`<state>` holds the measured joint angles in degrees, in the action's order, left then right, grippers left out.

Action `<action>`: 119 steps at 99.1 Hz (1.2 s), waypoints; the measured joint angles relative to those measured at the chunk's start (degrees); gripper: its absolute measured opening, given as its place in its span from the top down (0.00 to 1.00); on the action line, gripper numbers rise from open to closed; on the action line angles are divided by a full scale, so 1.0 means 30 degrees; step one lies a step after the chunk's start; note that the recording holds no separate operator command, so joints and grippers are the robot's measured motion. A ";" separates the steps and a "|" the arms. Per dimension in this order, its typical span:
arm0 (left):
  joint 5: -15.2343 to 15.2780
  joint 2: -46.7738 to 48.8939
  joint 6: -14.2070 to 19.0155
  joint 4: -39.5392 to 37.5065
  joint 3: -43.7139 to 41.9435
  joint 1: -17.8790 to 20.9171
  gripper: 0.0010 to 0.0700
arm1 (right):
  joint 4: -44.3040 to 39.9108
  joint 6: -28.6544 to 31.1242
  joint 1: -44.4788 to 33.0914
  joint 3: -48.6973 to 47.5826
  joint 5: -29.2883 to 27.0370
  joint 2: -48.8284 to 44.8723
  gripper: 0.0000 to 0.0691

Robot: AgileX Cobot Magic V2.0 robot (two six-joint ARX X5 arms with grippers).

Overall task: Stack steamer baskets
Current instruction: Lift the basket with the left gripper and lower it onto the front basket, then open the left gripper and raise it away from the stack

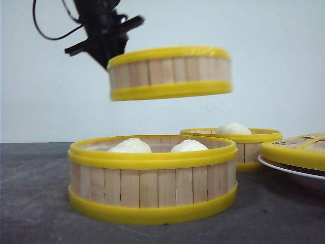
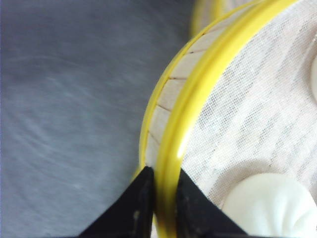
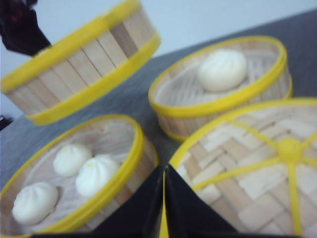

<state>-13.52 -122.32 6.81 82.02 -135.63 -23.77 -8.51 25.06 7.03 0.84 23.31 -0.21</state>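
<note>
Nearest, a slat-walled, yellow-rimmed steamer basket [image 1: 152,178] holding white buns [image 1: 131,146] sits on the grey table [image 1: 30,203], a matching lifted basket [image 1: 170,72] hangs above it with its rim pinched in the left gripper [image 2: 161,191], a third basket [image 1: 244,145] stands behind, and the right gripper [image 3: 163,198] is empty near the lid [image 3: 247,168].

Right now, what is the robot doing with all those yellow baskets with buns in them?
It is stacking steamer baskets. The left gripper pinches the rim of one steamer basket and holds it in the air above the front basket, which has buns inside. A third basket with one bun sits behind on the table. The right gripper is empty near the woven lid, which rests on a white plate.
</note>
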 joint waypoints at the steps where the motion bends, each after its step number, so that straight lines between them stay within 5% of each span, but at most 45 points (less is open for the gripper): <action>1: -0.0007 0.0080 -0.0007 0.0000 0.0117 -0.0080 0.98 | -0.0007 0.0051 0.0000 0.0000 0.0036 0.0000 1.00; 51: 0.1880 0.4153 -0.0663 -0.0015 0.8633 -0.0612 0.98 | -0.0087 0.0459 0.0000 0.0007 0.0182 0.0000 1.00; 119: 0.1945 0.4160 -0.0488 -0.2514 1.0972 -0.1457 0.98 | -0.0095 0.0466 0.0000 0.0007 0.0226 0.0000 1.00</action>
<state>-7.68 -109.84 5.34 74.48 -102.72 -28.14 -8.80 26.46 7.03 0.86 23.99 -0.21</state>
